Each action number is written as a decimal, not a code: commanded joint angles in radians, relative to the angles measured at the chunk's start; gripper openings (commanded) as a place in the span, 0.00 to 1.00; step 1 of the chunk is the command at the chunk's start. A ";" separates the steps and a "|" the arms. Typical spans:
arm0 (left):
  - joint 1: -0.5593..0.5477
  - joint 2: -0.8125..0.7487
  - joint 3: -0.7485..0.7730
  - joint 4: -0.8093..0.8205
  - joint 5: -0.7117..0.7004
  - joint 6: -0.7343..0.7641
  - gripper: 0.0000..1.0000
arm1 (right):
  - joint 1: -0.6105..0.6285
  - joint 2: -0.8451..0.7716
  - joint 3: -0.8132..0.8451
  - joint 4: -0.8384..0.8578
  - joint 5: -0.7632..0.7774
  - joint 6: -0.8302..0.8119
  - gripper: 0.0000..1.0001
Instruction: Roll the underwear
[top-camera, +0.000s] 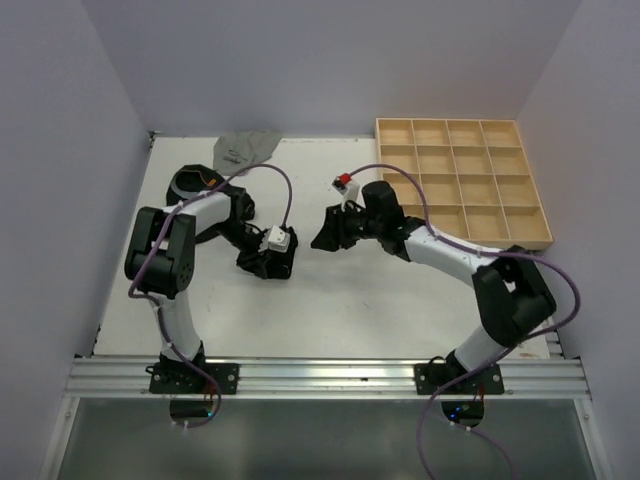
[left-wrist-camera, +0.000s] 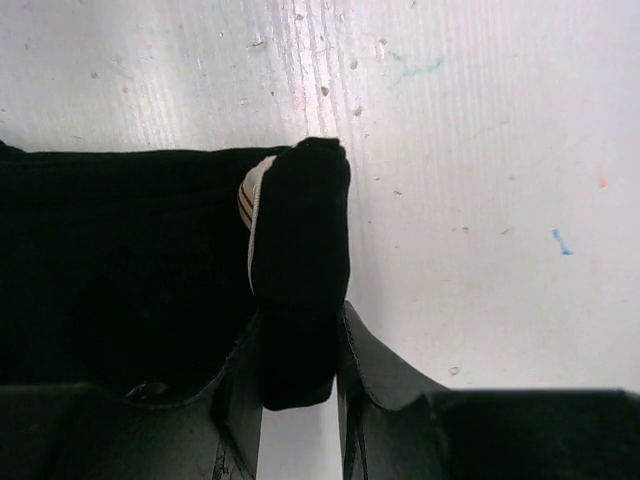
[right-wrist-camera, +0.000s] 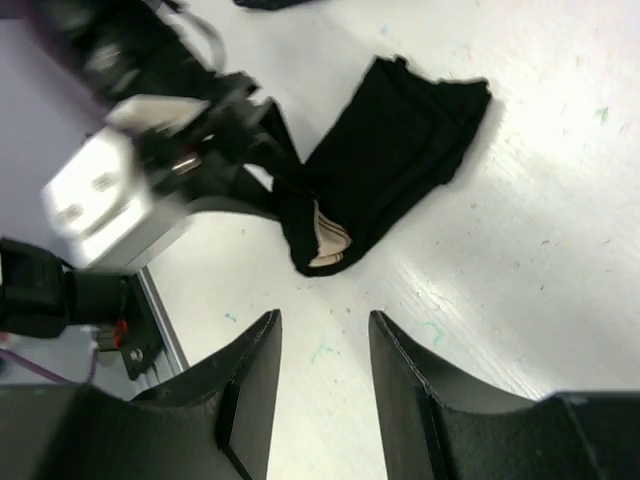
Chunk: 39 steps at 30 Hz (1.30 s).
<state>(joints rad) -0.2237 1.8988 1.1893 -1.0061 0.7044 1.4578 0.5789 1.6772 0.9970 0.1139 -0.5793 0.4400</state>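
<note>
The left claw (left-wrist-camera: 300, 330) is closest. Its two fingers pinch the rolled-up end of the black underwear (left-wrist-camera: 170, 260), and a bit of tan waistband (left-wrist-camera: 250, 200) peeks out. The rest of the cloth lies flat on the worktop (left-wrist-camera: 480, 150), toward 9 o'clock, so I think the roll is only just begun. The right claw (right-wrist-camera: 325, 318) is partly open and holds nothing. A grey underwear (top-camera: 245, 148) lies unrolled at 11 o'clock. From above, the left claw hides part of the black one — and I cannot make out the dark lump at 10 o'clock.
</note>
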 joint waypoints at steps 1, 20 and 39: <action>0.015 0.138 0.059 -0.238 0.032 -0.057 0.04 | 0.067 -0.125 -0.026 -0.138 0.136 -0.235 0.45; 0.017 0.379 0.233 -0.293 0.030 -0.102 0.16 | 0.464 0.087 0.055 0.038 0.513 -0.765 0.52; 0.024 0.365 0.259 -0.282 0.069 -0.100 0.23 | 0.475 0.271 0.121 -0.005 0.374 -0.776 0.02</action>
<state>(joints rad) -0.1997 2.2383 1.4464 -1.4521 0.8474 1.3205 1.0405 1.9011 1.0874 0.0921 -0.1143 -0.3458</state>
